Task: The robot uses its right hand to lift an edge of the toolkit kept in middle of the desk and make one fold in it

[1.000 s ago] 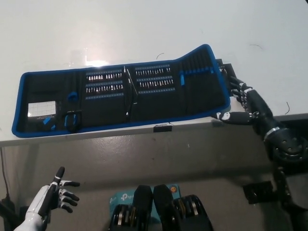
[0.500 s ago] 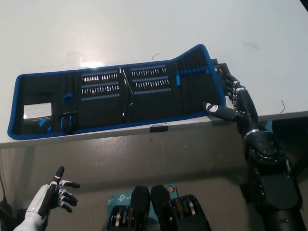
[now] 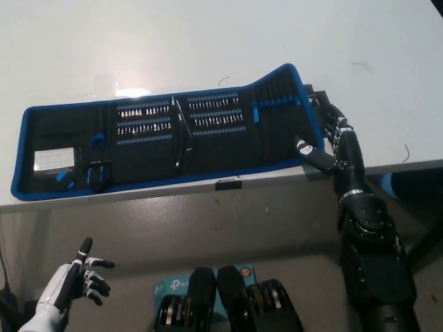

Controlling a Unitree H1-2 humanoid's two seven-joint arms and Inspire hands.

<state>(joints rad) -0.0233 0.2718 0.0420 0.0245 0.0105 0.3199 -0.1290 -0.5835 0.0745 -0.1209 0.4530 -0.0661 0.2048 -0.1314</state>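
The black robotic right hand (image 3: pixel 331 140) grips the right end of the long black fabric toolkit with blue piping (image 3: pixel 166 142), which lies opened flat across the middle of the white desk (image 3: pixel 208 41), close to its near edge. One finger (image 3: pixel 311 153) presses on the inner face of the toolkit at its lower right corner, while the other fingers reach behind and under the right edge, so that edge sits pinched between them. Just left of those fingers, the right end panel of the toolkit is raised off the desk and slopes up toward its far corner; the rest of the kit lies flat. Farther left of the fingers run rows of small silver bits (image 3: pixel 176 115) in blue-stitched loops, and at the far left end sits a small white grid card (image 3: pixel 52 160). A small black tab (image 3: pixel 228 184) sits at the desk's near edge below the kit.

The white left hand (image 3: pixel 73 282) rests well below the desk edge, fingers spread apart and holding nothing.
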